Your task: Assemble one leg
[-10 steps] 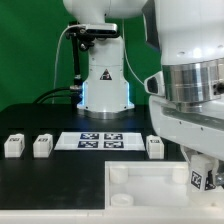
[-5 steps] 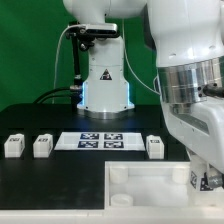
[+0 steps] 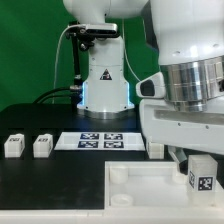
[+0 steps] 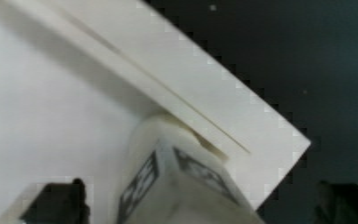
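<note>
My gripper (image 3: 200, 180) is at the exterior view's right, open around a leg (image 3: 201, 173), a small white block with its marker tag facing the camera. The leg stands on the right part of the large white square top (image 3: 90, 190), which has round corner sockets (image 3: 119, 173). In the wrist view the leg (image 4: 179, 175) sits between the dark fingers (image 4: 55, 203), by the top's rim (image 4: 194, 85). Two more legs (image 3: 13, 146) (image 3: 42, 146) stand at the left. A further leg (image 3: 155, 147) stands by the arm, partly hidden.
The marker board (image 3: 100, 141) lies on the black table between the loose legs. The robot base (image 3: 104, 85) stands behind it with cables at its left. My arm's large white body (image 3: 185, 70) fills the exterior view's right.
The arm has shifted toward the exterior view's left and now hides part of the leg beside the marker board. The released leg's tag faces the camera more squarely.
</note>
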Controlling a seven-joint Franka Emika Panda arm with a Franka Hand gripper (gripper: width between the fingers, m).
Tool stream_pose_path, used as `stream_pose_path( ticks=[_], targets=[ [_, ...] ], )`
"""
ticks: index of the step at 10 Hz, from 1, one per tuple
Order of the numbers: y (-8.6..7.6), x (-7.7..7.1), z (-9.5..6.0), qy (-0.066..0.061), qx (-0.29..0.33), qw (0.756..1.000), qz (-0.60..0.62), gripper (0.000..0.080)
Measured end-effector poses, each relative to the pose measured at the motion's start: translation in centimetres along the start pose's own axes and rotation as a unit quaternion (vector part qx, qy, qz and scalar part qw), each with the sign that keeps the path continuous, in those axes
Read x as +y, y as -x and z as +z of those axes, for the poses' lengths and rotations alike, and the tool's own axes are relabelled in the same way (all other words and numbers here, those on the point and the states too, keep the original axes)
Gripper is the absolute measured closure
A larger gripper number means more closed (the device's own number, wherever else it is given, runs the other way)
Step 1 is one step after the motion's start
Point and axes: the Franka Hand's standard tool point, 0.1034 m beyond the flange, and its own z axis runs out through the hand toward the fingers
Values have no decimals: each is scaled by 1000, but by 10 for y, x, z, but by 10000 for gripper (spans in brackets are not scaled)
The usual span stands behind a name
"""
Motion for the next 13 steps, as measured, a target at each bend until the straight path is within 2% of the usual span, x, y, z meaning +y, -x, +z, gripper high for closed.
stream_pose_path(
  ticks=[3,5,7,9,10,11,12,13],
  targets=[
    [-1,1,1,2,0,994,-111,150],
    [-6,1,-2,25,13,957,-288,150],
    [-8,-1,-3,34,24,924,-380,150],
    [-8,-1,-3,33,24,936,-350,150],
    [-8,0,-3,33,24,935,-352,271],
    [-7,-1,-2,29,24,952,-304,408],
    [-6,-2,-2,26,25,968,-249,408],
    [-8,0,-2,26,27,977,-209,501]
  ],
)
